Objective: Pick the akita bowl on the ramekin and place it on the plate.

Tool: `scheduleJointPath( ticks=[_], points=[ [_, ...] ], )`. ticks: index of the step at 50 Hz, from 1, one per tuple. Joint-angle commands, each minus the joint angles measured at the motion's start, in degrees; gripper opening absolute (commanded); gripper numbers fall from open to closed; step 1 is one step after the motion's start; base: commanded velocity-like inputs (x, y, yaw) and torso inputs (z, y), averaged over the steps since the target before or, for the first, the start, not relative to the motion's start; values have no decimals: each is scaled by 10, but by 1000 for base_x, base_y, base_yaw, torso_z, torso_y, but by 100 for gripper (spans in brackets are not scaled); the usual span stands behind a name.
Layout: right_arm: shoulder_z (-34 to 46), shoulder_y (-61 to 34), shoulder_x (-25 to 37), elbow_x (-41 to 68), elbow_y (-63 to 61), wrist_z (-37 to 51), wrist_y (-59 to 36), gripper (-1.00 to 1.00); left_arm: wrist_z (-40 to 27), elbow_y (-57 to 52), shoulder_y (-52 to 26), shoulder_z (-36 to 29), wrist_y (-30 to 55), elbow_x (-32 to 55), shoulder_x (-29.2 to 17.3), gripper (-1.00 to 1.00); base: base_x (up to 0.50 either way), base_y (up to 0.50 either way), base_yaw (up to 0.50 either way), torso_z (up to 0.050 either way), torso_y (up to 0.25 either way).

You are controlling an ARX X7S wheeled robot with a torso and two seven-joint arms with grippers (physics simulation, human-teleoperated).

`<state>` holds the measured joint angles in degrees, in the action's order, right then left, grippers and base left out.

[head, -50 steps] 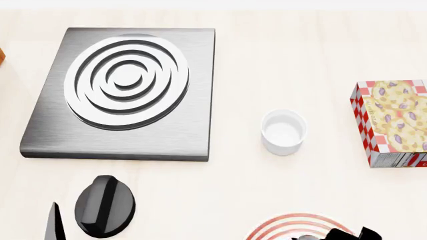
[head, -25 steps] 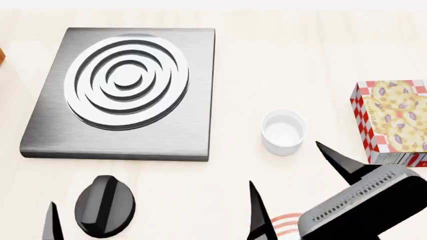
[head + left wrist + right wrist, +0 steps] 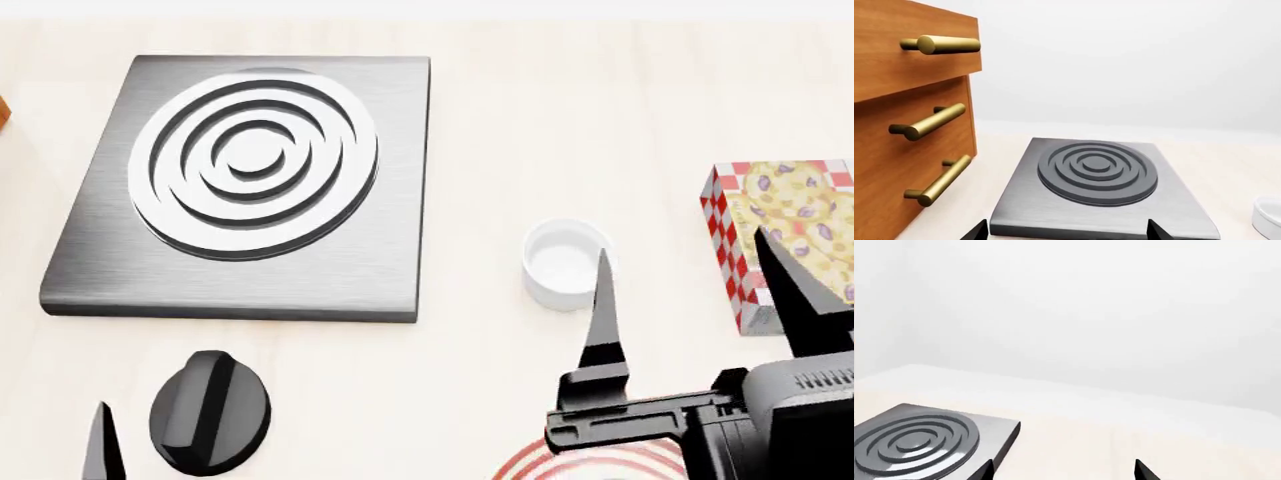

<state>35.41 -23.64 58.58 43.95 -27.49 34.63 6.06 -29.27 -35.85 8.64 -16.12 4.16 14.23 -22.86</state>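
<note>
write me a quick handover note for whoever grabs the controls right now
Left end effector: open, empty, low near the front edge of the burner plate.
Right end effector: open, empty, fingers spread just right of the white cup.
White cup: empty, nothing stacked on it.
Plate: only a sliver of red rings shows under the right arm.
Speckled bowl: not in any view.
Done or left: cannot tell. Check the plate for the bowl first; if it is not there, find it and place it.
</note>
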Motion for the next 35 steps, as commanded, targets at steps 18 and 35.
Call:
scheduleJointPath(
  ticks=[18,35],
  points=[
    [-64,86,-30,-87,40,54,173,100,10,8,-4,-8,-12,9,-3,100,0,0,0,43,0],
    [-81,88,0,-76,-16,71,164,100,9,2,0,-7,-26,8,-6,100,0,0,0,50,0]
  ],
)
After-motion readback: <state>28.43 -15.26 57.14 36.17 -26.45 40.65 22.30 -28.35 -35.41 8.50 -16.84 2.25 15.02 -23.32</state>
